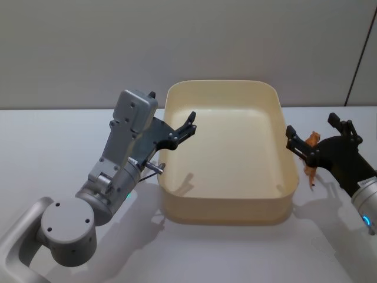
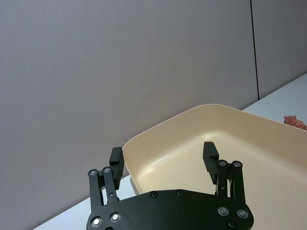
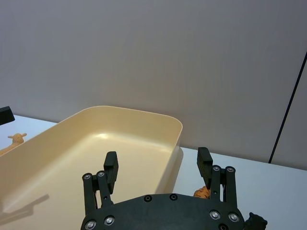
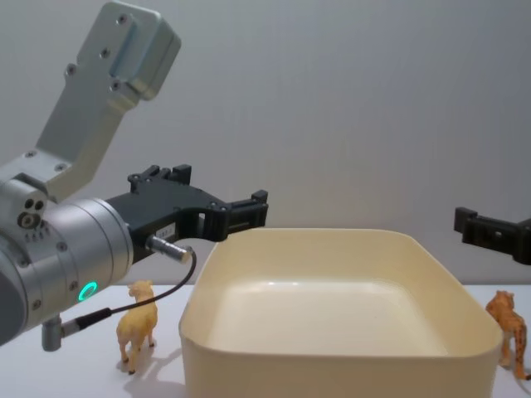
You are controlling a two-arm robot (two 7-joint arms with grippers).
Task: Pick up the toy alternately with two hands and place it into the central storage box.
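Observation:
The cream storage box (image 1: 171, 194) stands mid-table with nothing visible inside. My left gripper (image 1: 179, 132) hovers open over the box's left rim, holding nothing; in its wrist view the left gripper (image 2: 163, 158) looks down into the box (image 2: 268, 143). A tan animal toy (image 4: 137, 322) stands on the table left of the box. Just right of the box my right gripper (image 1: 318, 134) is open above an orange tiger toy (image 1: 309, 165). That tiger (image 3: 202, 192) peeks out below the right gripper (image 3: 157, 166), and the tiger (image 4: 508, 327) stands upright on the table.
A dark animal figure (image 3: 254, 221) sits near the tiger, at the right wrist view's lower edge. The white table (image 1: 53, 141) runs back to a grey wall. The left arm's cable (image 4: 158, 290) hangs beside the box's left wall.

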